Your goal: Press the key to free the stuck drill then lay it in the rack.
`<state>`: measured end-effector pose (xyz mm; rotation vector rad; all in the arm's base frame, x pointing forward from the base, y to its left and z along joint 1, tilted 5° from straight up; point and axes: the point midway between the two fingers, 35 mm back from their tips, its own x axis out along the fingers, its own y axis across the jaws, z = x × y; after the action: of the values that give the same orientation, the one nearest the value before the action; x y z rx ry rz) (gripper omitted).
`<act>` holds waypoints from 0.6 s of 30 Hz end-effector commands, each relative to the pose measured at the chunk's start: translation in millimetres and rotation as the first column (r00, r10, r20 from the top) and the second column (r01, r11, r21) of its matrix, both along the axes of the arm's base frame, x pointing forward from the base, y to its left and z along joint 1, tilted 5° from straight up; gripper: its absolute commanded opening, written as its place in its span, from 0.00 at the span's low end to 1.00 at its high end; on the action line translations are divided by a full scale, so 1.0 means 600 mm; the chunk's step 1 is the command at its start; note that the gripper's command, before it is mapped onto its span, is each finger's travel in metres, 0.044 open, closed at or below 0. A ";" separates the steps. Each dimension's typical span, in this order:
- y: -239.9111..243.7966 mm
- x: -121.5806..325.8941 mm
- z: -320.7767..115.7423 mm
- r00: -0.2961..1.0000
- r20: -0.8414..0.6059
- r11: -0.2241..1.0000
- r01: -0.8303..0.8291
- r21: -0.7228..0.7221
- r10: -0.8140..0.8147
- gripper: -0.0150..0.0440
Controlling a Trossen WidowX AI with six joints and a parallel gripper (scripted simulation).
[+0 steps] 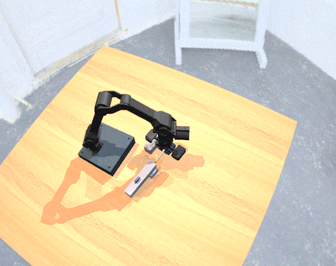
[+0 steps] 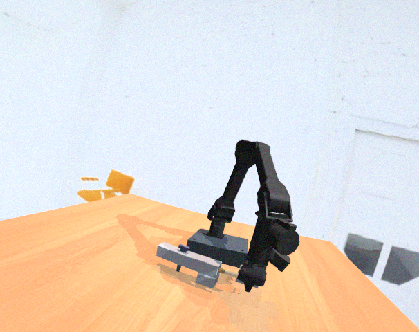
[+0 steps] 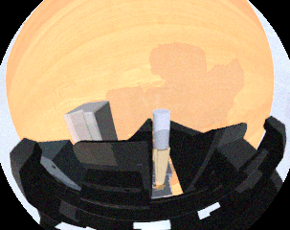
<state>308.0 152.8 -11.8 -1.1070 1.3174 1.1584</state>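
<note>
Between our fingers sits the drill (image 3: 160,148), a thin tan shaft with a pale grey tip, and we are closed on it so that the wrist view shows it running straight up the middle of the gripper (image 3: 159,175) with a dark pad on each side. From above, our gripper (image 1: 166,150) points down and towards the near edge of the table (image 1: 219,177), and the drill (image 1: 159,157) shows as a short tan rod that spans the gap between our fingertips and the end of the light grey block (image 1: 141,178). We cannot tell from these views whether the rod's far end is inside the block or just touching its face. The block is long and narrow, sits raised off the wood with 1 end aimed at our gripper, and carries a small dark blue key (image 1: 137,179) on its top face about midway along. In the exterior view the key (image 2: 182,247) stands proud of the block's top (image 2: 188,258), a thin dark peg hangs below the block near that spot, and a smaller grey part sits low at the block's end nearest us. Another small grey piece (image 1: 149,146) lies just beside our gripper on the side towards the base, partly hidden by the wrist. Our arm (image 1: 139,110) arches over from the dark base plate (image 1: 107,153), which sits just beside the block.
</note>
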 end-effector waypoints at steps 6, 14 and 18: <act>0.026 0.007 0.005 1.000 0.009 1.000 0.002 0.007 -0.002 0.25; 0.042 0.009 0.006 1.000 0.009 1.000 0.002 0.008 -0.002 0.25; 0.053 0.010 0.006 1.000 0.009 1.000 0.002 0.009 -0.002 0.25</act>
<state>311.1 177.3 -11.2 -1.1066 1.3154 1.1590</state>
